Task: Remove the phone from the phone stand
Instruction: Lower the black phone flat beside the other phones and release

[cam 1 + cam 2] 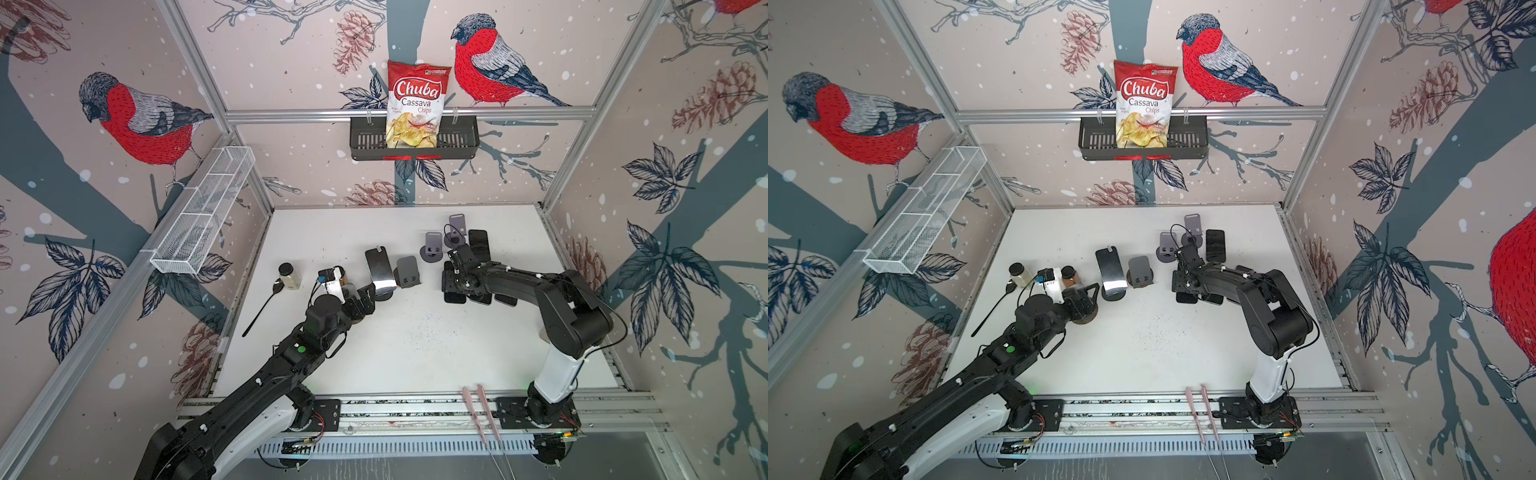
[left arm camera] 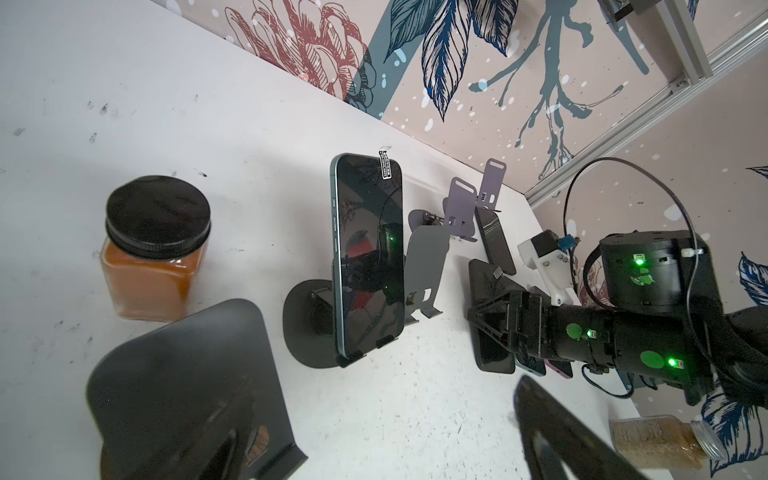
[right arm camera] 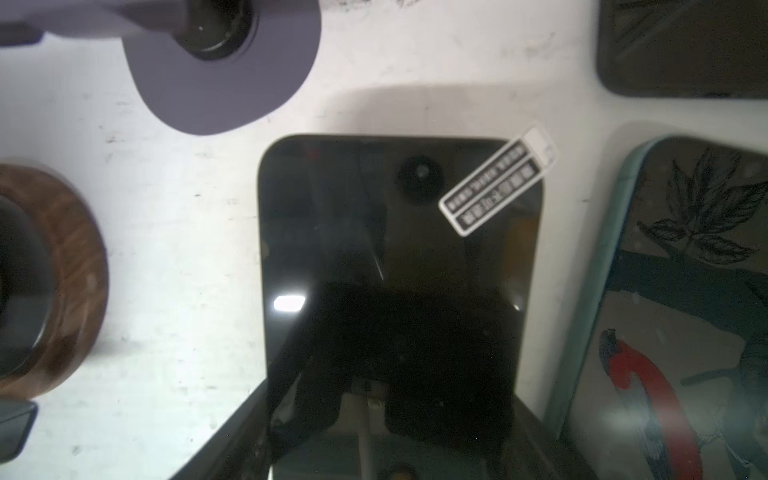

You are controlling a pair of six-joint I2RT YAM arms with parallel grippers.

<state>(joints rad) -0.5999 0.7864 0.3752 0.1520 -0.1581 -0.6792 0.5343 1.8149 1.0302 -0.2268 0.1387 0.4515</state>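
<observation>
**Phone on stand, left jaws open just short of it**

The white table [image 1: 415, 357] is crowded across its middle and back. The left gripper [image 1: 369, 297] is raised just beside the phone stand [image 1: 384, 294]. Its jaws are spread wide with nothing between them, and in the left wrist view the gap faces the target. The right gripper [image 1: 455, 289] hangs over a cluster of flat phones [image 1: 505, 300], well apart from the target. Its jaws flank a black phone [image 3: 399, 249] below it; I cannot tell whether they pinch it or only straddle it.

The phone [image 2: 370, 253] stands upright mid-table, leaning back on the stand's plate, with its bottom edge behind two small lips. It is not off yet; the right gripper may be setting another phone down on the table.

Likely risks:
- The stand looks light. If the lift goes forward rather than up, the lips could catch the bottom edge and drag or tip the stand.
- An empty stand [image 2: 428, 257] is just beside it, so a sideways swing could knock that over.
- A wood-based stand [image 2: 178, 374] sits right at the left jaws, and closing or advancing could shove it.
- A jar [image 2: 153, 266] is near on that same side and could get bumped.
- The glass is glossy and the edges thin, so an off-centre pinch may slip.
- A sticker tab [image 2: 386, 162] sticks out at the phone's top edge and could snag.
</observation>
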